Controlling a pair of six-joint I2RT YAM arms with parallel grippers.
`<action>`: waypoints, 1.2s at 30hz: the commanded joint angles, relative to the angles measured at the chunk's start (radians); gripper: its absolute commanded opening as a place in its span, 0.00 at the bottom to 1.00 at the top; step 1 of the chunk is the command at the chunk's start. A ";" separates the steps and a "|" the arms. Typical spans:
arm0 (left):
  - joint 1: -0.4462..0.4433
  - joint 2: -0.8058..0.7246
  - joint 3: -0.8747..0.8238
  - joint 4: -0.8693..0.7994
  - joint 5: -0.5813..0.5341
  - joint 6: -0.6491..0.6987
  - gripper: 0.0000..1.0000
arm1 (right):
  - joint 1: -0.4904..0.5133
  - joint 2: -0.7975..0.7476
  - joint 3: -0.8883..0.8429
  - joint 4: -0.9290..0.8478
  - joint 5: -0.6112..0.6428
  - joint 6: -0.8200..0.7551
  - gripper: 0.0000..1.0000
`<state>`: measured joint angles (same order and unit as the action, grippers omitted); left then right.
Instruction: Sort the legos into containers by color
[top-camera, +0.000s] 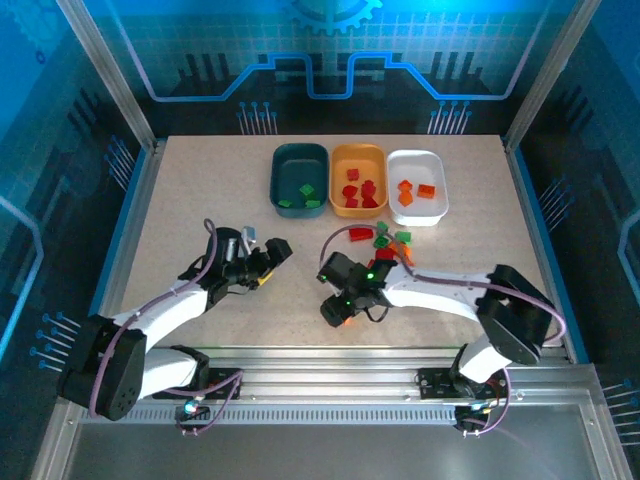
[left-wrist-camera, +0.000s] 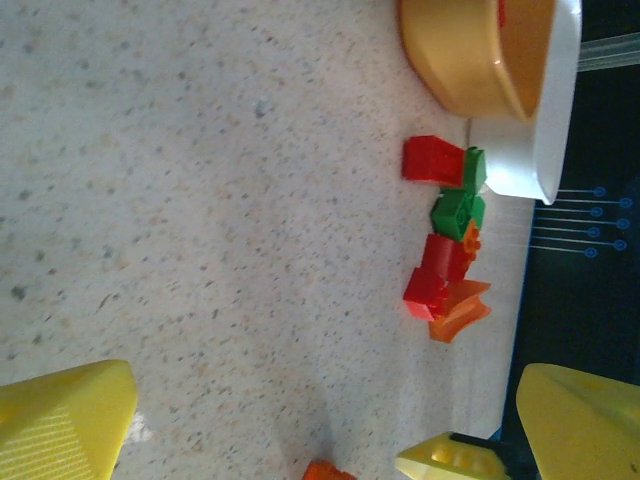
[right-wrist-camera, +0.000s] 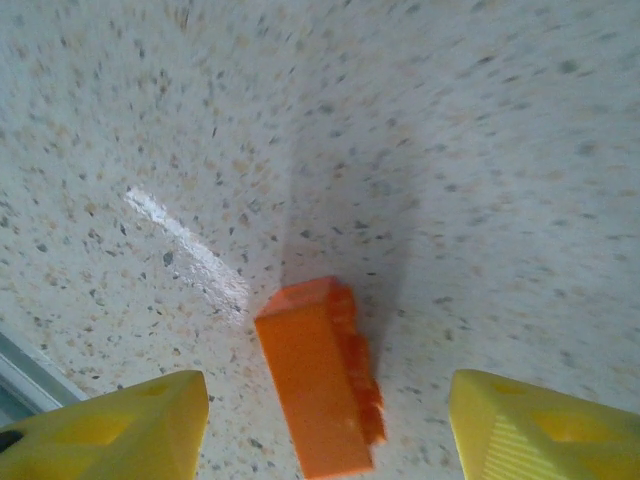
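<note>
Low in the right wrist frame, an orange brick (right-wrist-camera: 315, 385) lies between the right gripper's (right-wrist-camera: 327, 430) wide-spread fingers (right-wrist-camera: 110, 425). Best to centre over it, close across its narrow sides, then carry it to the white tray (top-camera: 417, 220).

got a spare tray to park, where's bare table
Bare: the far-left corner beside the teal tray, and the far-right strip beside the white tray. Crowded: the loose legos in front of the orange tray, with the right gripper nearby over an orange brick.
</note>
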<state>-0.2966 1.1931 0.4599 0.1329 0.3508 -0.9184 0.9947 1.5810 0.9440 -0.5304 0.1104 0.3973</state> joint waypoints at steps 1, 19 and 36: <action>0.008 -0.052 -0.024 -0.023 -0.020 -0.003 0.99 | 0.013 0.060 0.038 -0.005 -0.008 -0.023 0.62; -0.173 0.064 0.259 -0.303 -0.227 0.179 0.99 | -0.363 -0.057 0.210 -0.051 0.192 0.036 0.22; -0.412 0.338 0.491 -0.385 -0.218 0.255 0.96 | -0.908 0.464 0.760 -0.145 -0.020 0.017 0.26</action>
<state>-0.7006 1.5253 0.9062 -0.2180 0.1551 -0.6998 0.0994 2.0369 1.6440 -0.6243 0.1509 0.4248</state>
